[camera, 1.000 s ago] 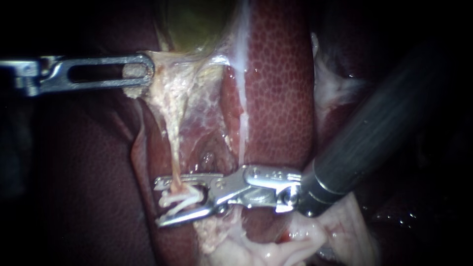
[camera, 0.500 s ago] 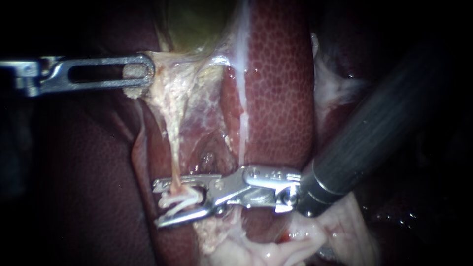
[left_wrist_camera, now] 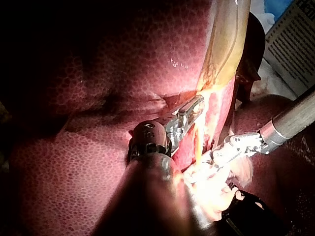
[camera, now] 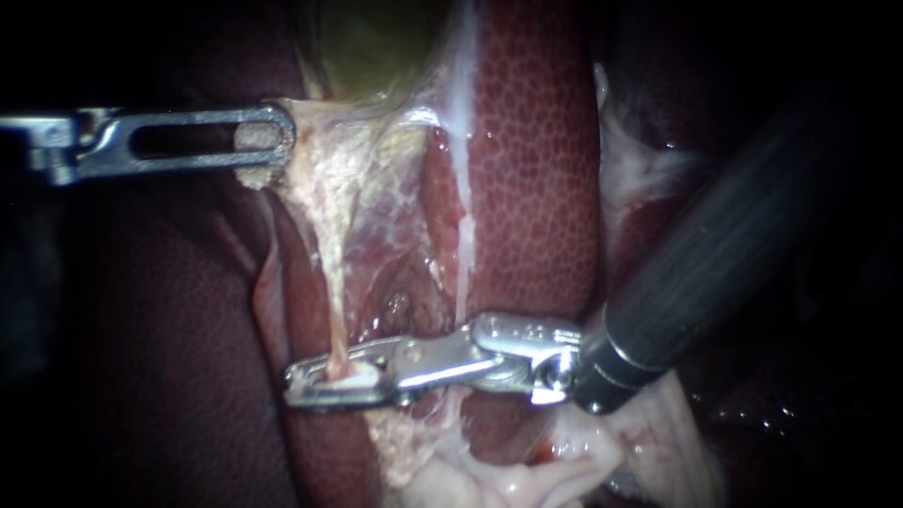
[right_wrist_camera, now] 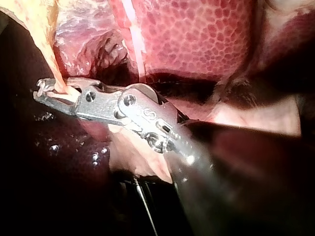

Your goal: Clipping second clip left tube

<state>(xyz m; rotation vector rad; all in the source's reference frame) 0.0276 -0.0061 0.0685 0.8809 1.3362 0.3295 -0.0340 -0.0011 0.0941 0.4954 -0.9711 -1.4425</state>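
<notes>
A thin pale tube (camera: 333, 310) runs down from the greenish gallbladder (camera: 372, 47); it is the left of two strands. My right instrument (camera: 293, 388) comes in from the right, and its jaws are shut on this tube with a white clip (camera: 356, 378) pressed flat between them. The right wrist view shows the same grip: the jaws (right_wrist_camera: 42, 91) are closed across the tube (right_wrist_camera: 49, 64). My left instrument (camera: 278, 139) is shut on pale tissue at the gallbladder's lower end and holds it stretched. In the left wrist view its jaws (left_wrist_camera: 198, 103) are beside the tube (left_wrist_camera: 198, 140).
Dark red liver (camera: 536, 169) lies to the right of the tube and behind it. A white strand (camera: 461, 188) runs down the liver. Loose pale tissue (camera: 527, 475) lies below the right instrument's wrist, and its dark shaft (camera: 734, 245) fills the right side.
My right instrument's jaws, open around the tube with a spread clip before, have closed on it and flattened the clip. The left instrument has not moved.
</notes>
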